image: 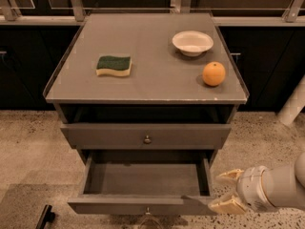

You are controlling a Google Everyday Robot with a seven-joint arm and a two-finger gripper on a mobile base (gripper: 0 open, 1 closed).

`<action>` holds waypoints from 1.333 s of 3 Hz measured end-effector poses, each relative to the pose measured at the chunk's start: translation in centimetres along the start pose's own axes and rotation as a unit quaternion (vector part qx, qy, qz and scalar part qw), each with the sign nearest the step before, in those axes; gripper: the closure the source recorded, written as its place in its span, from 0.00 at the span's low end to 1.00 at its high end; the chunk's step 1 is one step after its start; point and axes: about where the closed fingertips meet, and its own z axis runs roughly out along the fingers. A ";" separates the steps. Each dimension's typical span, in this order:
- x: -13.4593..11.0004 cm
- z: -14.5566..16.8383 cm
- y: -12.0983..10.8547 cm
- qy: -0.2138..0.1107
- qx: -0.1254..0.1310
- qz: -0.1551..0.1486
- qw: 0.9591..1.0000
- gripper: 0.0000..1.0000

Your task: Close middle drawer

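The middle drawer [143, 203] is grey with a small round knob and stands pulled far out, its inside empty. The drawer above it [143, 135], also grey with a round knob, sits nearly shut under the cabinet top. My gripper [224, 191] is at the lower right, just off the open drawer's right front corner. Its two cream fingers [229, 176] are spread apart and hold nothing. The lower finger is close to the right end of the drawer front; I cannot tell if it touches. Any lower drawer is hidden below the open one.
On the cabinet top [147, 82] lie a green and yellow sponge [114, 65], a white bowl [192, 42] and an orange [213, 74]. Dark cabinets run behind. The floor [28, 147] is speckled stone. A white post [293, 106] stands at the right.
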 end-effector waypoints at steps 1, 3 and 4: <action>1.1 0.7 0.6 -0.001 0.006 0.005 1.000 0.66; 10.7 9.4 2.7 -0.059 -0.006 0.104 0.993 1.00; 14.1 14.7 2.4 -0.085 -0.032 0.146 0.985 1.00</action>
